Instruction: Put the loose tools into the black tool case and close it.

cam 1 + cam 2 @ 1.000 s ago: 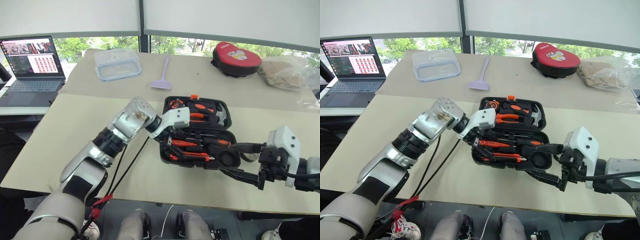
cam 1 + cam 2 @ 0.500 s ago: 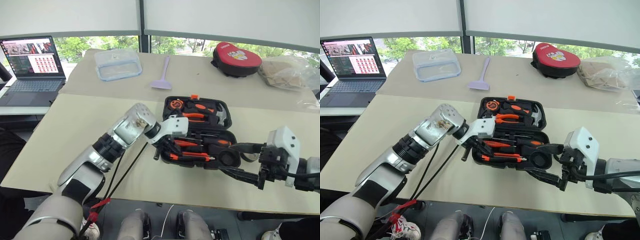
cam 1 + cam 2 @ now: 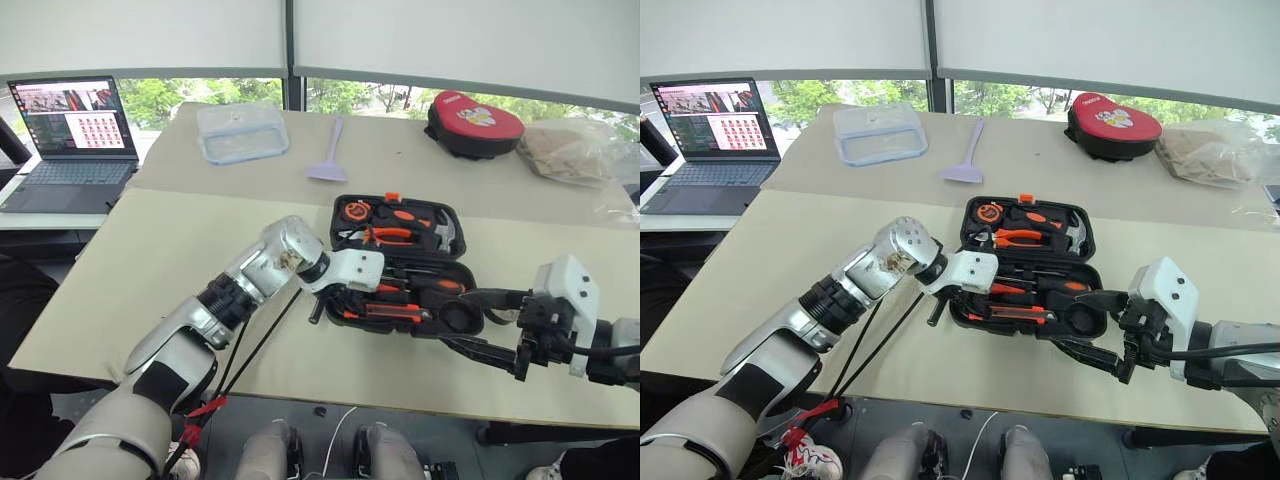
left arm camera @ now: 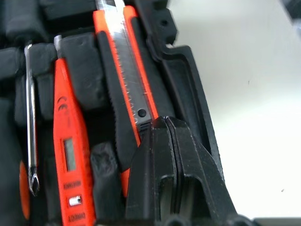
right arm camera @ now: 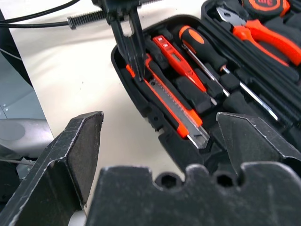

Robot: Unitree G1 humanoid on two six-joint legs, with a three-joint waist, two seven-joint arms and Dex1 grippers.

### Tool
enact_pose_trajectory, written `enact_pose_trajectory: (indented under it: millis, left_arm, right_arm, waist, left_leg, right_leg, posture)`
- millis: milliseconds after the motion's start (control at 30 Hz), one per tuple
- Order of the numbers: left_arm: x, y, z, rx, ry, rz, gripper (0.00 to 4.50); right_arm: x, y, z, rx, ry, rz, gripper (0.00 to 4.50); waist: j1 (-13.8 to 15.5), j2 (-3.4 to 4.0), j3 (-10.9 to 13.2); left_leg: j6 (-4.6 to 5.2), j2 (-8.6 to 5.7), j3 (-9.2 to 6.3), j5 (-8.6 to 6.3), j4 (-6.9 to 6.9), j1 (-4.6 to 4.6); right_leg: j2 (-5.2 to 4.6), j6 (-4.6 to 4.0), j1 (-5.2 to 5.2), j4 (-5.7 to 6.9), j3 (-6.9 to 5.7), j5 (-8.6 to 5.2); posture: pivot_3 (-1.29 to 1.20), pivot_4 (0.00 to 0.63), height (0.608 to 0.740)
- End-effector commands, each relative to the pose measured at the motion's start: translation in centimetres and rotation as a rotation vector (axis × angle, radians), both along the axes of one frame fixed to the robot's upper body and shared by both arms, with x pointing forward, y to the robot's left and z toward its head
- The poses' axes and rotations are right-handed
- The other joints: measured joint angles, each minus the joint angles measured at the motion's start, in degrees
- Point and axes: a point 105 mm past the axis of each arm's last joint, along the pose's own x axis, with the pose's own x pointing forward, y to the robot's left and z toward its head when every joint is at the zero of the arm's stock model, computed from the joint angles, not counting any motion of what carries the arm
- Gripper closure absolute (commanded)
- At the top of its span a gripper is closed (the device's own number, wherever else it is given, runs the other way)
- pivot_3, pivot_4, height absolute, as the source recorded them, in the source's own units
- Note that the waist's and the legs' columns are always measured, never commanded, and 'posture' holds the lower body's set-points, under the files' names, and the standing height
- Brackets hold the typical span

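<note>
The black tool case (image 3: 452,214) lies open on the table, lid away from me. Its near half holds an orange-black utility knife (image 4: 127,80), an orange tester screwdriver (image 4: 68,141) and steel-shafted screwdrivers (image 5: 207,52). My left gripper (image 4: 164,121) is shut with nothing between its fingers. Its tips rest on the knife's end at the case's near left corner, as the right wrist view shows of the left gripper (image 5: 137,70). My right gripper (image 3: 470,322) stands wide open and holds nothing, just off the case's near right corner.
Pliers (image 5: 263,37), a hammer and a tape measure sit in the lid half. At the back of the table are a clear lidded box (image 3: 243,130), a lilac scraper (image 3: 330,160), a red-and-black pouch (image 3: 473,122) and a plastic bag (image 3: 575,150). A laptop (image 3: 70,125) stands far left.
My left gripper has shut and sunk a little onto the knife's end at the case's left corner. The right arm has kept still. The camera has shifted slightly.
</note>
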Motion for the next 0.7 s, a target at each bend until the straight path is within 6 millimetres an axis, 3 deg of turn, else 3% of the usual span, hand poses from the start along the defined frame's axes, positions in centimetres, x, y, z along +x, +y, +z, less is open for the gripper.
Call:
enact_pose_trajectory:
  millis: [33, 100, 200, 300, 433, 700]
  left_arm:
    - [-0.3, 2.2, 6.1, -0.260, 0.066, 0.038, 4.20]
    - [-0.6, 4.1, 7.5, -0.333, 0.087, 0.055, 3.74]
    - [-0.8, 6.6, 8.7, -0.397, 0.050, 0.082, 2.64]
    - [-1.0, 7.9, 9.4, -0.461, -0.018, 0.103, 1.68]
    - [-3.6, 9.1, 11.0, -0.527, 0.022, 0.120, 0.21]
    - [-5.9, 9.4, 9.9, -0.548, 0.032, 0.188, 0.10]
  right_arm:
    - [-0.1, -2.6, 0.2, -0.073, -0.047, -0.087, 0.00]
    - [-0.2, -4.2, -0.3, -0.094, -0.029, -0.142, 0.00]
    - [-0.4, -6.3, -0.9, -0.158, -0.012, -0.178, 0.00]
    - [-0.1, -8.0, -1.4, -0.214, -0.005, -0.196, 0.00]
    - [1.8, -9.7, -3.4, -0.261, 0.033, -0.208, 0.00]
    - [5.3, -9.5, -5.2, -0.265, 0.022, -0.183, 0.00]
  waist:
    - [-0.1, 0.00, 0.0]
    - [-0.4, 0.01, 0.0]
    - [-0.8, 0.04, 0.0]
    - [-0.8, 0.05, 0.0]
    - [-1.4, -0.04, 0.1]
    - [-1.5, 0.21, 0.1]
  left_leg:
    - [-0.03, 0.00, 0.00, 0.02, 0.00, -0.06]
    - [-0.11, 0.00, 0.03, 0.08, 0.05, -0.12]
    - [-0.13, -0.03, 0.07, 0.08, 0.01, 0.01]
    - [-0.14, -0.04, 0.07, 0.08, 0.00, 0.23]
    - [-0.13, -0.06, 0.07, 0.07, 0.01, 0.25]
    - [-0.31, -0.05, 0.11, 0.17, -0.22, 0.49]
  right_leg:
    - [0.02, 0.00, -0.07, 0.01, 0.00, 0.00]
    - [0.04, 0.02, -0.14, 0.13, -0.01, -0.01]
    - [0.05, 0.12, -0.05, 0.12, -0.01, -0.08]
    - [0.07, 0.17, 0.22, 0.06, -0.04, -0.12]
    - [0.04, 0.17, 0.25, -0.01, 0.01, -0.12]
    - [0.07, 0.12, 0.32, 0.07, 0.08, -0.16]
  posture:
    - [0.00, 0.150, 0.731]
    - [0.00, 0.150, 0.731]
    - [0.00, 0.150, 0.731]
    - [0.00, 0.150, 0.731]
    - [0.00, 0.150, 0.731]
    - [0.00, 0.150, 0.731]
